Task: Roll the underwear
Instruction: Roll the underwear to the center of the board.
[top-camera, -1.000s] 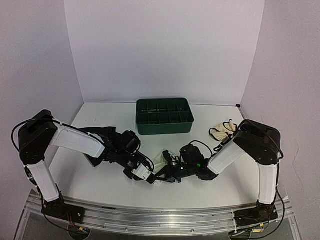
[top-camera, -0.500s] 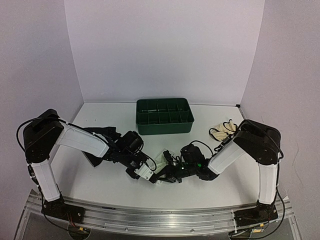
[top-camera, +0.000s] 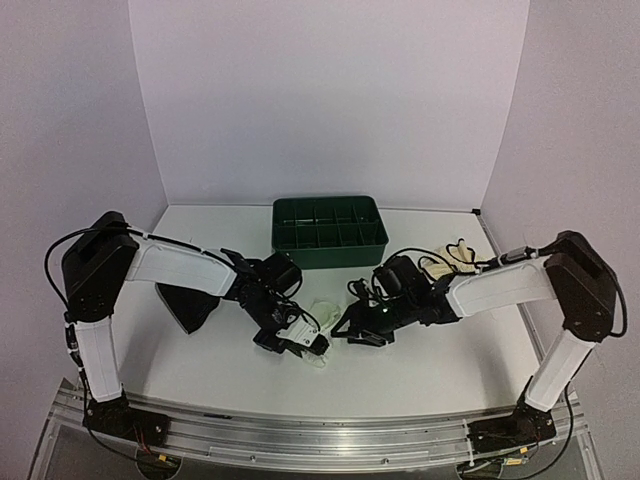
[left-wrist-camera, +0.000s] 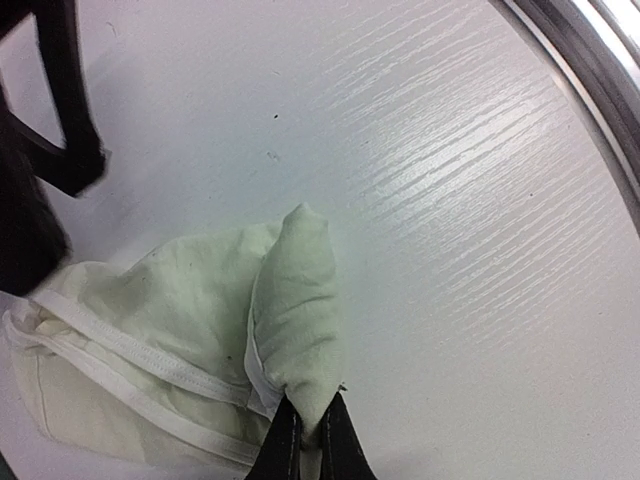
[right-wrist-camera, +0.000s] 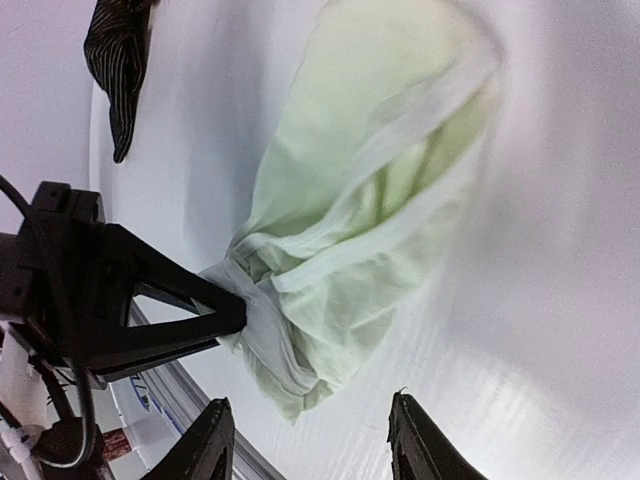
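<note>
Near the front middle of the table (top-camera: 420, 375), between our two arms, lies the mint-white underwear (left-wrist-camera: 170, 300), bunched into a loose heap with its white-banded hems showing.

Our left claw (left-wrist-camera: 305, 430) is closed tight on it. In the left wrist view the two fingertips meet on a raised fold of the pale cloth, and the rest of the garment spreads away from the tips, up and to the left in that view. From the right wrist view we see the same pinch from the other side, with the dark fingers biting a gathered corner.

Our right claw (right-wrist-camera: 310, 415) stands open and holds nothing. Its two fingers are spread apart at the bottom of its own view. The lower tip of the mint-white underwear sits just ahead of the gap between them, near the fingers but touching neither.

The black striped underwear (top-camera: 188, 305) lies well apart, on the left under our left arm. The cream underwear (top-camera: 452, 256) lies at the right, beside our right forearm. The green tray (top-camera: 330, 257) stands farther back in the middle, apart from all three garments.
</note>
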